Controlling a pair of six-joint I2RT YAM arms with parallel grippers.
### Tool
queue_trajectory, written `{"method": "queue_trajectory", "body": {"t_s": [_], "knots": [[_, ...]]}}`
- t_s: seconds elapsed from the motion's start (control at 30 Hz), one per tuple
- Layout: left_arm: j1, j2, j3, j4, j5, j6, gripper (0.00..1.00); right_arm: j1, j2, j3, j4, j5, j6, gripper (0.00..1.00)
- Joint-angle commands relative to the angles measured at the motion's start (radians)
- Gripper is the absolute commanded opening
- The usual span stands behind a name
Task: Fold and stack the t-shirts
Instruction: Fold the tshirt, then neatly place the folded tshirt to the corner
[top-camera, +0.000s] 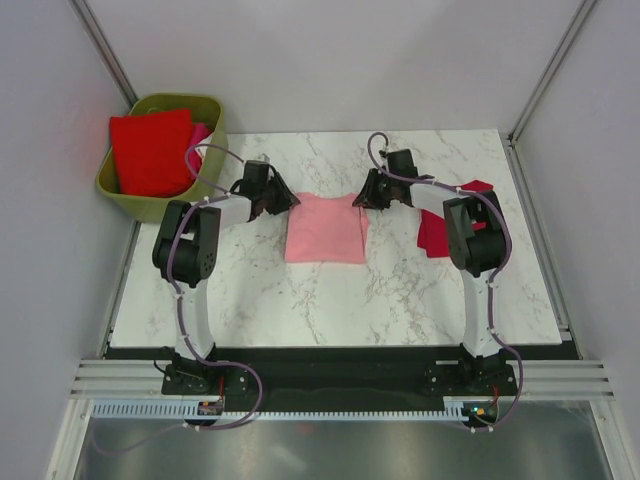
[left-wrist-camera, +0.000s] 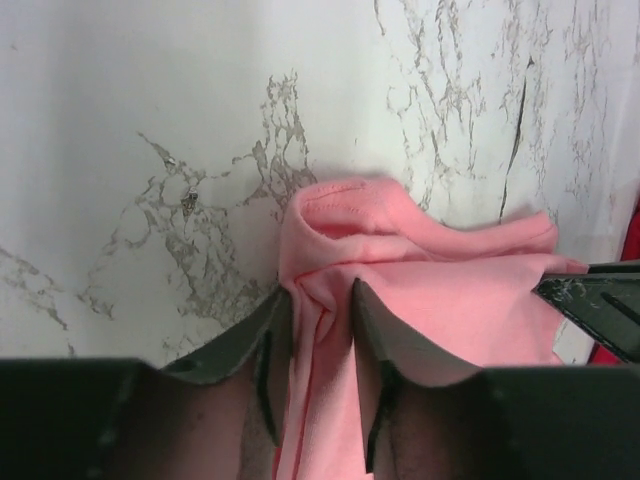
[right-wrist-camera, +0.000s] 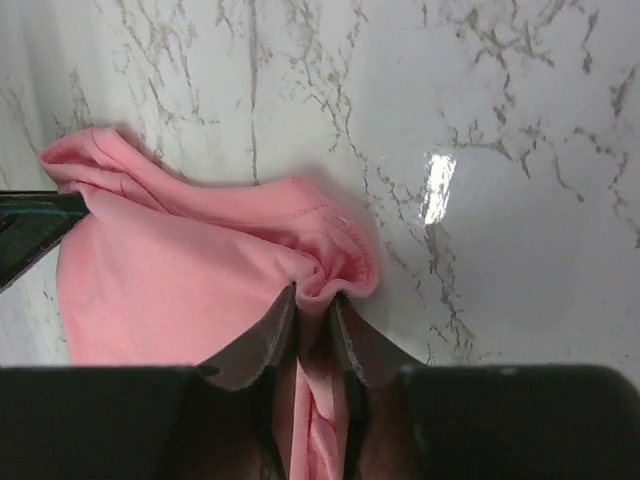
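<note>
A light pink t-shirt (top-camera: 325, 235) lies folded into a rectangle at the middle of the marble table (top-camera: 330, 300). My left gripper (top-camera: 277, 200) is at its far left corner and my right gripper (top-camera: 365, 194) at its far right corner. In the left wrist view the left gripper (left-wrist-camera: 320, 290) is shut on a bunched fold of the pink cloth (left-wrist-camera: 450, 300). The right wrist view shows the right gripper (right-wrist-camera: 314, 295) pinching a puckered hem of the same shirt (right-wrist-camera: 170, 280). A dark crimson t-shirt (top-camera: 434, 235) lies at the right, partly behind the right arm.
An olive-green basket (top-camera: 215, 150) stands at the back left corner, holding a bright red t-shirt (top-camera: 150, 150) and a strip of hot pink cloth (top-camera: 200, 135). Grey walls enclose the table on three sides. Both arm bases sit at the near edge.
</note>
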Motion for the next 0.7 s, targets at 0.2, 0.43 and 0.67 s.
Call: {"method": "queue_trajectory", "body": {"t_s": [0.2, 0.43, 0.67], "knots": [[0.003, -0.032, -0.035, 0.136, 0.094, 0.002, 0.02, 0.009, 0.018, 0.038, -0.021, -0.028, 0.016, 0.0], [-0.017, -0.251, -0.17, 0.204, 0.071, 0.0, 0.02, -0.011, -0.229, -0.138, 0.033, 0.004, 0.002, 0.0], [-0.137, -0.41, -0.231, 0.202, 0.007, -0.009, 0.02, -0.071, -0.531, -0.298, -0.024, 0.038, -0.007, 0.0]]}}
